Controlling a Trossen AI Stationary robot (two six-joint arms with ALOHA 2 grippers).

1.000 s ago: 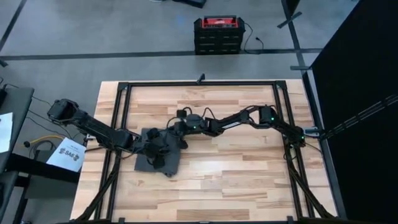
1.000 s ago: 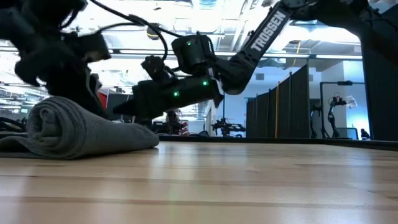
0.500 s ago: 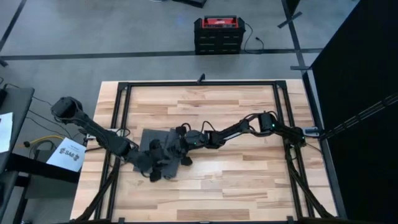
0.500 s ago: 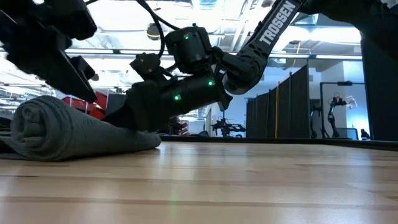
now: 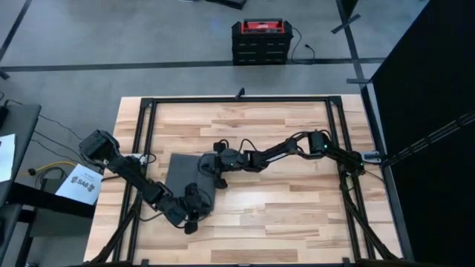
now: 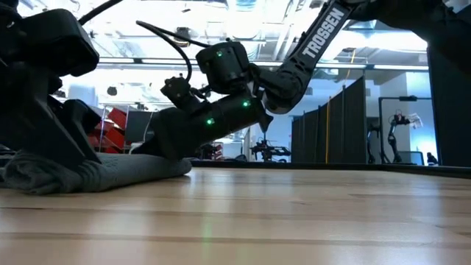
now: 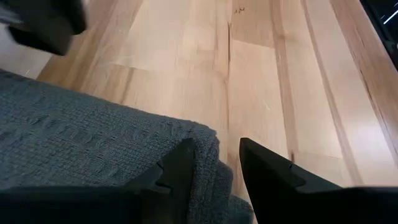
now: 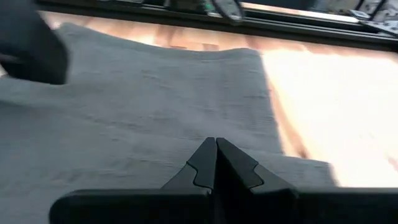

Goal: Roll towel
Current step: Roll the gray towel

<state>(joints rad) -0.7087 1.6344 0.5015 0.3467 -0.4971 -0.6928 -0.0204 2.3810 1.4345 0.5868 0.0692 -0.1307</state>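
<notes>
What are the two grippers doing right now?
Left gripper: jaws open at the towel's edge.
Right gripper: jaws closed, empty, over the towel.

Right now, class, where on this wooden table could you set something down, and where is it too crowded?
Bare wood lies across the near side of the wooden table, along its far edge, and right of the right gripper. It is crowded at centre-left, where both grippers, the left gripper at the near edge, work the plain dark grey towel.

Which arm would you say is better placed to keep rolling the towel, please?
Probably the left: the left gripper is open with the near edge of the towel between its fingers, ready to turn it over. The right gripper is shut, low over the towel's middle.
</notes>
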